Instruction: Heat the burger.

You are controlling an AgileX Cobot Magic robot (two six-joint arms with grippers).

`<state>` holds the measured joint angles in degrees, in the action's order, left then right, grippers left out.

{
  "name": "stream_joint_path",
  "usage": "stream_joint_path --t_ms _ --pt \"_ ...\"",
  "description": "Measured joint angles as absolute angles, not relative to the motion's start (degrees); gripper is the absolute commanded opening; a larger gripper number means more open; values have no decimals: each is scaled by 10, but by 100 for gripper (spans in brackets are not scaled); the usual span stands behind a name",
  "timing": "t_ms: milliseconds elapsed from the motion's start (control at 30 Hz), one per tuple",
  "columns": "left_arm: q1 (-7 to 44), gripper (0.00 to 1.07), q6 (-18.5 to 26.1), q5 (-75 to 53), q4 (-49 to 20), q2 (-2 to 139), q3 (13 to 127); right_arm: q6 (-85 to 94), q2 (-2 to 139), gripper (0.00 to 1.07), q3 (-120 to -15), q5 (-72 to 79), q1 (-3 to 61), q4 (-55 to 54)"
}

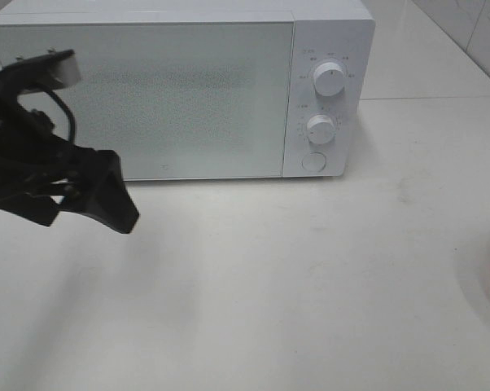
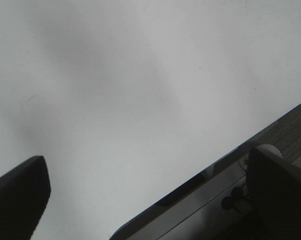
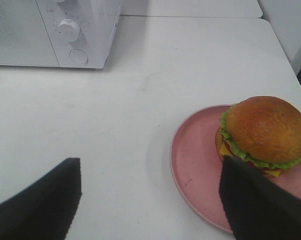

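the burger [image 3: 264, 135] sat on a round pink plate [image 3: 193, 165] on the white table [image 1: 310, 277], at the right side of the scene, well apart from the white microwave [image 1: 180, 90] at the far side, whose door was closed. the right gripper [image 3: 150, 200] hovered near the plate with its jaws wide apart, holding nothing. the left gripper [image 2: 150, 195] hung over bare table at the left, in front of the microwave, jaws spread wide and empty.
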<state>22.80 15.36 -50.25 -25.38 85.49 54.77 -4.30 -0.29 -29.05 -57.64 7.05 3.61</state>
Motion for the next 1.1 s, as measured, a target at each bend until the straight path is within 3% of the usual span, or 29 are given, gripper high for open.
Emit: stream_joint_path --t_ms 167,200,267,367,533,733,1100 --pt "134 102 154 -596 -240 796 548 -43 -3 75 -290 -576 70 36" --pt "134 102 154 -596 -240 796 548 -43 -3 75 -290 -576 70 36" --pt "79 102 154 -646 -218 771 548 -43 -3 75 -290 -576 70 36" --pt "65 102 153 -657 -212 765 548 -43 -3 75 -290 -576 70 36" --pt "-15 101 130 -694 -174 725 548 -43 -3 75 -290 -576 70 36" --pt "-40 101 100 -695 -137 658 525 -43 -3 75 -290 -576 70 36" --pt "-40 101 78 -680 -112 488 411 -43 -3 75 -290 -576 70 36"
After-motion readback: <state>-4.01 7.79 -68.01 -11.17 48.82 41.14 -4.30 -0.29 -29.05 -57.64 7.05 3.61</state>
